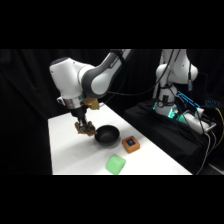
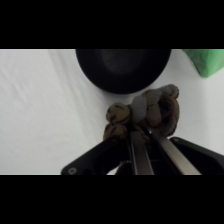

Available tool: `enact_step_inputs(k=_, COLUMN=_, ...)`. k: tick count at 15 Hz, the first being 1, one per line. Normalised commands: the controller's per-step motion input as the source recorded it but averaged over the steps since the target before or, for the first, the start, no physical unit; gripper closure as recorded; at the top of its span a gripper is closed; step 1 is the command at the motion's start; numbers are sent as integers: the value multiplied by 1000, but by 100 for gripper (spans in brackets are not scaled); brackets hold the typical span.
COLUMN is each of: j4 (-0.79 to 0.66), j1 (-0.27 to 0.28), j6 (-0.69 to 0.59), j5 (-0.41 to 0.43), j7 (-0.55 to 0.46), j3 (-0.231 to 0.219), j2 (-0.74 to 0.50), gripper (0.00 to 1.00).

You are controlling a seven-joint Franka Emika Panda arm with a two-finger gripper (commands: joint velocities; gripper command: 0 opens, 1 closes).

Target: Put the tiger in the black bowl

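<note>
A rounded, matte green block [image 1: 115,164] sits nearest, one orange-brown square block [image 1: 131,144] with a dark blue centre behind it. The single glossy black bowl [image 1: 107,135] holds nothing. Just beside its rim, the gripper [image 2: 146,134] pinches the lumpy brown-and-tan tiger [image 2: 145,114] over the white table [image 1: 67,150].

Side view: looking across and down on the table [image 1: 75,150]. Wrist view: close above it. Shared: black bowl [image 1: 107,135] [image 2: 123,67], tiger [image 1: 86,129] [image 2: 145,112].
</note>
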Motion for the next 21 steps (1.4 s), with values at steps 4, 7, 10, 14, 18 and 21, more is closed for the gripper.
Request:
enact_step_inputs(k=4, j4=-713, j1=-47, j6=219, j5=-82, j7=-110, j3=5, j2=-536, gripper=95)
enact_step_inputs(k=7, j4=-578, j1=-38, j6=270, j5=-66, j7=-97, j3=28, j2=-378, gripper=95)
enact_step_inputs(k=10, j4=-491, j1=-29, j6=330, j5=-62, j7=-87, j3=40, j2=-287, gripper=95)
enact_step_inputs(k=14, j4=-327, j1=-19, j6=389, j5=-89, j7=-86, j3=31, j2=-177, gripper=75)
enact_step_inputs(k=18, j4=-155, j1=-24, j6=319, j5=-79, j7=-95, j3=14, j2=-51, gripper=39)
enact_step_inputs(k=21, j4=-134, j1=-30, j6=173, j5=-33, j7=-103, j3=18, j2=-93, gripper=16)
